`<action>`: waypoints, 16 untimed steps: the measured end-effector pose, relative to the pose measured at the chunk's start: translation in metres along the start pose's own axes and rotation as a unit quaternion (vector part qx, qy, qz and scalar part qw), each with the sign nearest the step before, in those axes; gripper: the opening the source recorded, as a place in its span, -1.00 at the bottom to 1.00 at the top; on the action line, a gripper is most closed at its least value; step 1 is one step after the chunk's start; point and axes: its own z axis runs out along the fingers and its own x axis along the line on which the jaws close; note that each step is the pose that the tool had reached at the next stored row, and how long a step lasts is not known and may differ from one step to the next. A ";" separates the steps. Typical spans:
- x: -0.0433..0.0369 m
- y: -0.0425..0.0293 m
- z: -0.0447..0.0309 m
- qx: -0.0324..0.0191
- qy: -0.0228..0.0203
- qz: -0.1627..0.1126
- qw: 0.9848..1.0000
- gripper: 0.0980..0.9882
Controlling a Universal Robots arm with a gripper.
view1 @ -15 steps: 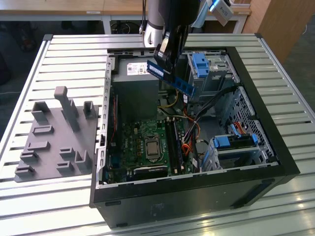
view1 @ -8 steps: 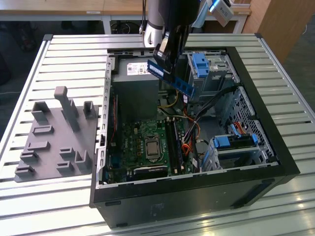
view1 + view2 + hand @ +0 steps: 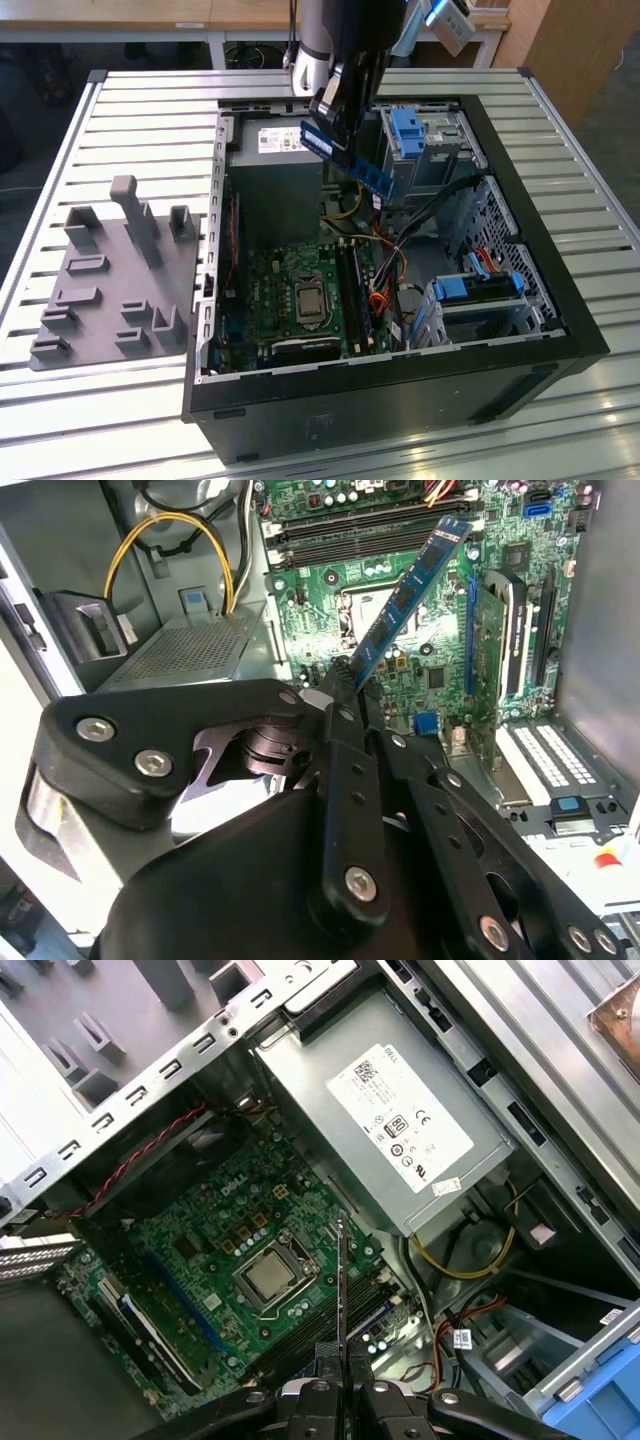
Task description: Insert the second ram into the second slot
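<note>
Grip: hand (image 3: 336, 688) clamped near the middle of second ram (image 3: 410, 590), a thin, flat blue board with a row of black chips. Stick hangs above the motherboard (image 3: 310, 585), well clear of it, extending on both sides of the hand. Long axis looks skewed to the black slots (image 3: 360, 535) on that board. Not seated.

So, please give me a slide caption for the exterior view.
The gripper holds the second ram, tilted, above the open computer case, not yet seated on the motherboard.
</note>
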 end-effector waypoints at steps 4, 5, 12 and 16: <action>0.0000 0.0000 0.0000 0.000 0.000 0.007 1.000 -0.90; 0.0000 0.0000 0.0000 0.000 0.000 0.008 1.000 -0.90; 0.0000 0.0000 0.0000 0.000 -0.001 0.018 1.000 -0.90; 0.0000 0.0000 0.0000 0.000 -0.001 0.024 1.000 -0.90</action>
